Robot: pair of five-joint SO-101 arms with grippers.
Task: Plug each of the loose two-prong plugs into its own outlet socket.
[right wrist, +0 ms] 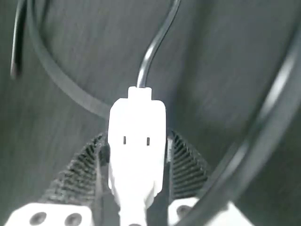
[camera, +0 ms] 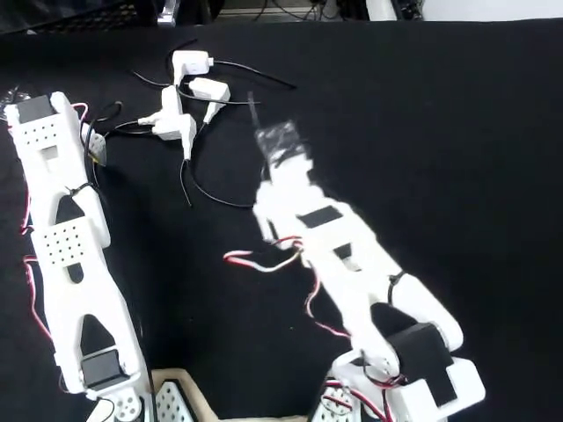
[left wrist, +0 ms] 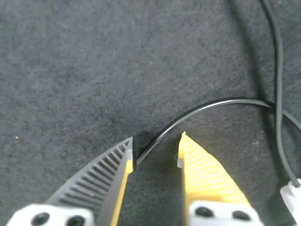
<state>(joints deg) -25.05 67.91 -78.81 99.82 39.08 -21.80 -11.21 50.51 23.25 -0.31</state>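
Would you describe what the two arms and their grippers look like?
The left arm and right arm are white, with black motors and red wires. The left gripper's ridged fingers are grey and yellow; the right gripper's are dark grey.

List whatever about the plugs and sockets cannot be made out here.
High view: the right end effector is blurred; its load is unreadable there.
High view: the white connector cluster is too small to tell which pieces are mated.
Right wrist view: the held white connector runs past the picture's edge; prongs or socket, cannot tell.
Left wrist view: a white piece is cut off by the edge; unidentifiable.
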